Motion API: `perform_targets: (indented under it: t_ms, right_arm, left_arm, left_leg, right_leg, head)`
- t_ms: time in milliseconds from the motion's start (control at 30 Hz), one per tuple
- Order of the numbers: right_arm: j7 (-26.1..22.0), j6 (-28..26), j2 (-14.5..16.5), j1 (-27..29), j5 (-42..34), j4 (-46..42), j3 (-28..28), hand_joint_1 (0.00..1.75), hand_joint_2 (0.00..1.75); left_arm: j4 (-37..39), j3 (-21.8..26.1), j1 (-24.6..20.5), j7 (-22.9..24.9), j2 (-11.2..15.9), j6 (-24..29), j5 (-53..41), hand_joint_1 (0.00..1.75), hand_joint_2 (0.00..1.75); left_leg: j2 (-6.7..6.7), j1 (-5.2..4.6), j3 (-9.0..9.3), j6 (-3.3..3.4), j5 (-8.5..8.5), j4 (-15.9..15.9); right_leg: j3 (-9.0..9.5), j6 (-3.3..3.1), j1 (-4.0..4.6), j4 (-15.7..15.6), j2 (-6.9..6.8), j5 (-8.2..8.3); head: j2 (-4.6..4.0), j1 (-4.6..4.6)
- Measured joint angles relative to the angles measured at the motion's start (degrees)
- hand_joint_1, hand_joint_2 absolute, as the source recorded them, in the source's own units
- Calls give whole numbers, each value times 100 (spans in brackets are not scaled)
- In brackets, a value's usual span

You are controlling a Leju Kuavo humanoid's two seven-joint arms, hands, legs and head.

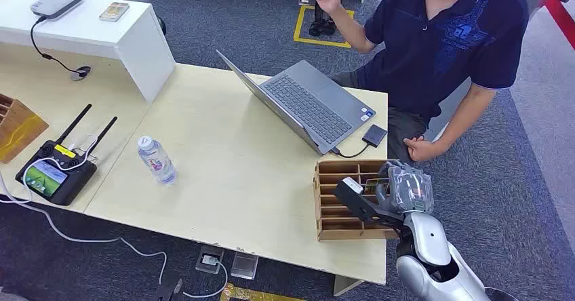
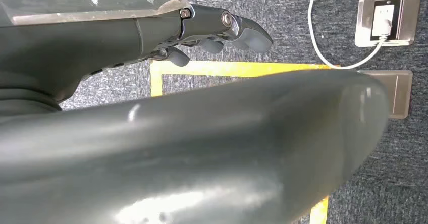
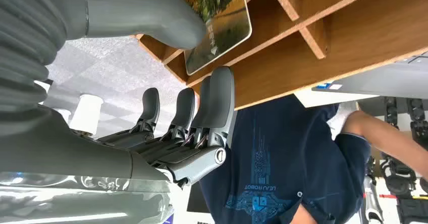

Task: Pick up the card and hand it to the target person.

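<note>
Right hand (image 1: 401, 191) hovering over wooden organizer (image 1: 339, 214) at worktop's (image 1: 224, 179) near right corner, fingers (image 3: 217, 103) apart and extended, thumb touching card (image 3: 222, 19), not gripping. Card standing in organizer slot, glossy, landscape photo print, rounded corner. Laptop (image 1: 312, 104) sitting behind organizer near far edge. Person (image 1: 441, 43) sitting past right edge. Left hand (image 2: 222, 30) hanging over carpet, fingers open and extended, holding nothing.

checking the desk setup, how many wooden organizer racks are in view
2. One wooden rack sits at the table's near right corner under the right hand; another wooden rack is cut off by the left edge. More may lie out of frame.
</note>
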Motion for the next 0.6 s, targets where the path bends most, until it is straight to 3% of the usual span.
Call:
perform_targets:
  t_ms: [600]
  right_arm:
    - [55, -46, -5, 10, -239, 2, 141, 130, 175]
  left_arm:
    - [0, 0, 0, 11, 0, -2, 0, 0, 0]
  left_leg:
    - [0, 0, 1, 0, 0, 0]
  right_leg:
    - [0, 0, 0, 0, 0, 0]
  head:
    - [0, 0]
